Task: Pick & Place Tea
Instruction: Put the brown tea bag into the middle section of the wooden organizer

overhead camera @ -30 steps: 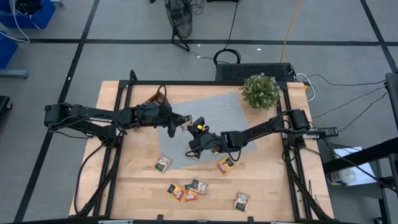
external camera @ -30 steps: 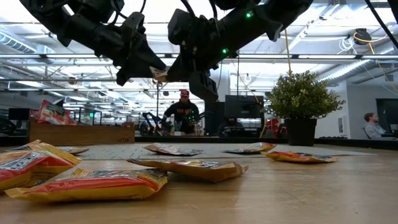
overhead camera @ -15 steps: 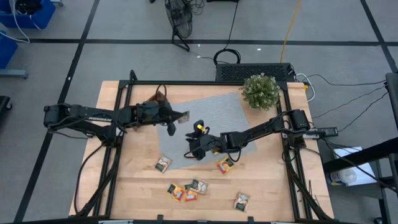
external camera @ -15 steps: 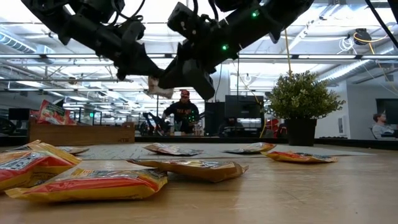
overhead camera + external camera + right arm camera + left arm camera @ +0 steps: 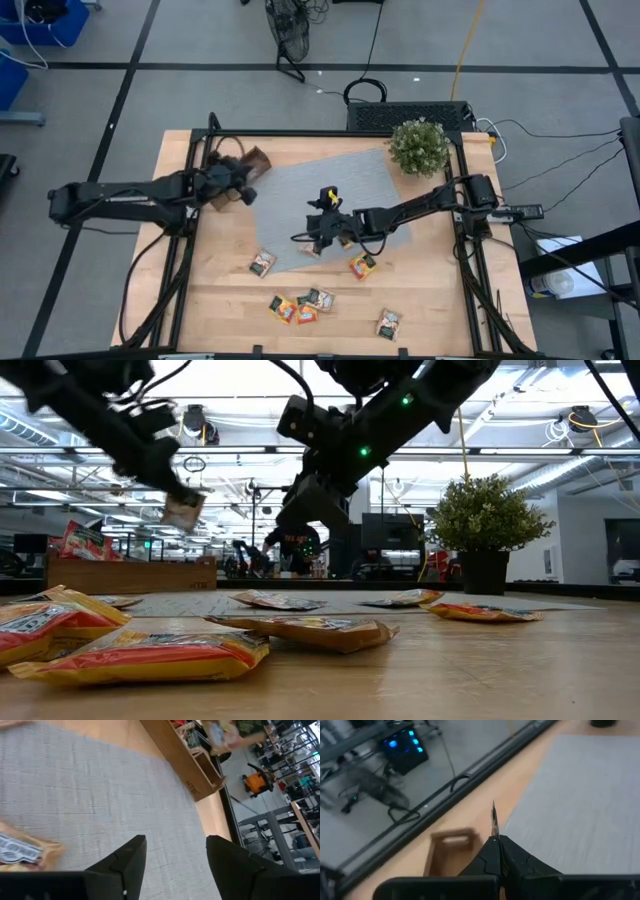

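Note:
My left gripper hangs over the wooden tray at the table's far left, shut on one tea sachet. My right gripper stands open above the grey mat, with nothing between its fingers. One sachet lies flat on the mat just beside it. More tea sachets lie flat on the wood toward the near edge. My left gripper pinches the tea sachet by one edge between its two shut fingertips. Seen edge-on in the left wrist view, the sachet sticks out past the tips. In the low view it hangs below the fingers, lifted well clear of the table.
A potted plant stands at the far right corner of the mat. A single sachet lies near the front right. The tray sits close to the table's far left frame rail.
The sachet has passed from my right gripper to my left. My left gripper shut on it, my right gripper opened and let go. My left gripper then drew back toward the table's left edge and the tray, carrying the sachet in the air.

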You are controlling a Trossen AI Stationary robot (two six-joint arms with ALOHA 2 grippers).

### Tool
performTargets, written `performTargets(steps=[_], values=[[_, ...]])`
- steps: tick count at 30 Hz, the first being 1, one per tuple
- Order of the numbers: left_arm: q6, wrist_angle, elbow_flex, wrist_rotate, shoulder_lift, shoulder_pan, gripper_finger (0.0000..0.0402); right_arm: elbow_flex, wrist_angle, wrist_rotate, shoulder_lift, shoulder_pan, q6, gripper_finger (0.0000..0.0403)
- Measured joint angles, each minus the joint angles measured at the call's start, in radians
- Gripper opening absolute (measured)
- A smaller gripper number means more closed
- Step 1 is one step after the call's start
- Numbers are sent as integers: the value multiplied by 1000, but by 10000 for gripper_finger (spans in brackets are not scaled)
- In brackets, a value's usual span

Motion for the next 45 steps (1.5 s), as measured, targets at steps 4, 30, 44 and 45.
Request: performTargets(steps=[4,30,44,45], values=[[-74,-4,-114,8,-123,39,1,0,-2,-1,0,-17,-18,186],[17,223,-410,-29,-246,166,7,0,0,-83,0,-43,-29,180],[-53,210,-408,-44,-245,166,127,0,-1,-81,0,-43,-34,180],[-54,209,-406,-44,-245,165,137,0,-1,-80,0,-43,-36,180]])
